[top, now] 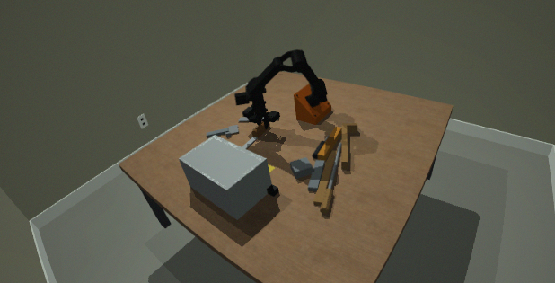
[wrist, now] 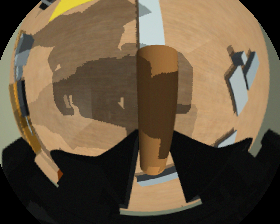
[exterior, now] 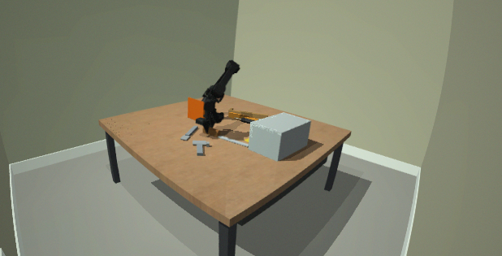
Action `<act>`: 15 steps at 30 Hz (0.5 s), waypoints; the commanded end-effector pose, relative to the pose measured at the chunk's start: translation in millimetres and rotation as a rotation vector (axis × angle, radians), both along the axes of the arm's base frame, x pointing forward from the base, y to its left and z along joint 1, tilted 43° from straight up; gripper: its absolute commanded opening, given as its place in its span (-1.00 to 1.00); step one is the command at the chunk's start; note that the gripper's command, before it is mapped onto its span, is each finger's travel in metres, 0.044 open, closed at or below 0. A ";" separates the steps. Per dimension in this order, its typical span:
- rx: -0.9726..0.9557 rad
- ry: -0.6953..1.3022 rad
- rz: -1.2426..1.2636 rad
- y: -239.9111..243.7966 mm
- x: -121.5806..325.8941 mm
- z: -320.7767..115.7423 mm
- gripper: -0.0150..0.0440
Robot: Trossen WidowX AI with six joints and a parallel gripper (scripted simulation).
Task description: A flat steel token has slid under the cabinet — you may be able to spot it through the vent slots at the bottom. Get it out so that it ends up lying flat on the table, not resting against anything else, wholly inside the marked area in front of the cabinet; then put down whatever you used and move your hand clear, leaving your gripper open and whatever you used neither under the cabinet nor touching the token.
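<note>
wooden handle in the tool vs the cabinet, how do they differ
The handle is brown; the cabinet is pale grey. The handle is slim and rounded, while the cabinet is a big, flat-sided box. The handle is gripped by the tool; the cabinet stands apart from the tool.

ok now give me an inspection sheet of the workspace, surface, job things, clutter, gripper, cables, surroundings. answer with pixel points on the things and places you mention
surface: brown wooden table (top: 404, 150) (exterior: 162, 152), no damage made out
job's things: pale cabinet (top: 224, 159) (exterior: 280, 123); yellow patch (top: 271, 168) (wrist: 71, 6) beside it, probably the marked area; token not seen
clutter: grey T-shaped piece (exterior: 200, 148); orange and grey bars beyond the cabinet
gripper: gripper (top: 264, 125) (exterior: 209, 131) (wrist: 152, 132) shut on a brown handle (wrist: 158, 100)
cables: nothing seen
surroundings: plain walls, wall socket (top: 142, 121)
</note>
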State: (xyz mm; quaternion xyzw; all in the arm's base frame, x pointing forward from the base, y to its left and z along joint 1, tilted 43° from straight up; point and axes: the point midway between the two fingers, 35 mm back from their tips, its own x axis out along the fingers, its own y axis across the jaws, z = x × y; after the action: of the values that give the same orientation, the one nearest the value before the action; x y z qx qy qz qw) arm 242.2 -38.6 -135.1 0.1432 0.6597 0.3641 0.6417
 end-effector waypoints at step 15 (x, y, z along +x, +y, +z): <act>0.006 0.002 -0.028 12.5 -2.4 15.4 -0.49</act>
State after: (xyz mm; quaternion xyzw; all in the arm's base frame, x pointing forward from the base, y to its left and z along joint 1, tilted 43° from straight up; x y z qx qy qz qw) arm 237.2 -26.8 -123.9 0.1501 0.6631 0.3598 0.6390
